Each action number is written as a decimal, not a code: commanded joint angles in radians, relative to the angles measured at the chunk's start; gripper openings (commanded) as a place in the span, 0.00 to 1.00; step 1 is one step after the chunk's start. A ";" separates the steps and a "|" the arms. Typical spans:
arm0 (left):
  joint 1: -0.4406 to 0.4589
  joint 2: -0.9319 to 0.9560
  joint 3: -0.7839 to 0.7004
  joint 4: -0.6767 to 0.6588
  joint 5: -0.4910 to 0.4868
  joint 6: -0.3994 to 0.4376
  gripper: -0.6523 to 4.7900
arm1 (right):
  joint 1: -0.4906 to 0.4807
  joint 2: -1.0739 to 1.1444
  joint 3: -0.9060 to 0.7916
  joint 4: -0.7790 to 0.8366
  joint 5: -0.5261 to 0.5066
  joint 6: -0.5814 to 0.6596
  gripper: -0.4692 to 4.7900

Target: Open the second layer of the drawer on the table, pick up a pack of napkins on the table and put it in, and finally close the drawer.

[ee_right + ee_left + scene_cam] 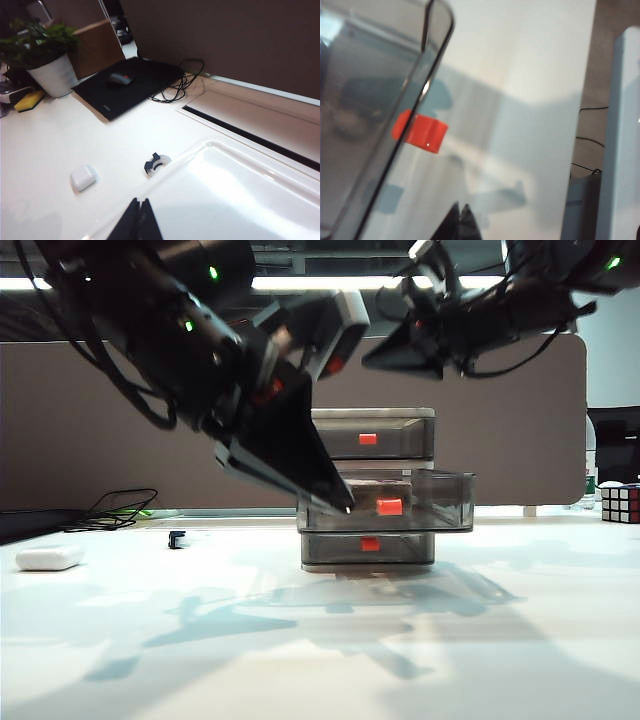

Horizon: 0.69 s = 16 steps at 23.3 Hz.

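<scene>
Right, counting what I can see from my station.

Drawer cabinets: one, the drawer (372,490), standing on the table (320,640) near its middle, pale frame, three smoky tiers.
Tiers pulled out: one, the second layer (400,502); it juts forward past the top and bottom tiers, which sit flush.
Red-orange handles: three in the exterior view, one per tier; the middle handle (390,506) sits furthest forward. My left wrist view shows that one handle (420,132) on the tray's translucent front wall (380,125).
Arms: two, both raised above the table.
Left gripper (335,502): one, angled down, its dark tip just beside the middle tier's front corner, left of the handle; I cannot tell whether it touches. In its wrist view the left gripper (461,209) has jaws pressed together with nothing between them.
Right gripper (385,358): one, high above the cabinet's top, well apart from it. Its wrist view shows the right gripper (140,202) with jaws closed together and empty.
Pack of napkins: I cannot find it; the open tray's contents are too murky to read.
White rounded objects: one, a white oblong case (48,558) at the far left of the table.
Puzzle cubes: one, a puzzle cube (620,503) at the right edge.
Small dark clips: one, a black clip (176,538) to the right of the case.
</scene>
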 commanded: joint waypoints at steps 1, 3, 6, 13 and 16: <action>-0.001 0.023 0.002 0.051 0.004 0.000 0.11 | 0.009 0.022 0.016 0.000 0.002 -0.001 0.08; -0.001 0.037 0.002 0.074 0.004 -0.001 0.11 | 0.012 0.033 0.016 -0.009 0.009 -0.002 0.08; -0.001 0.048 0.002 0.110 -0.008 -0.020 0.11 | 0.014 0.037 0.016 -0.046 0.027 -0.018 0.08; -0.001 0.055 0.002 0.184 -0.126 -0.022 0.11 | 0.014 0.038 0.016 -0.125 0.046 -0.047 0.08; -0.001 0.058 0.002 0.203 -0.177 -0.021 0.11 | 0.014 0.038 0.016 -0.130 0.046 -0.050 0.08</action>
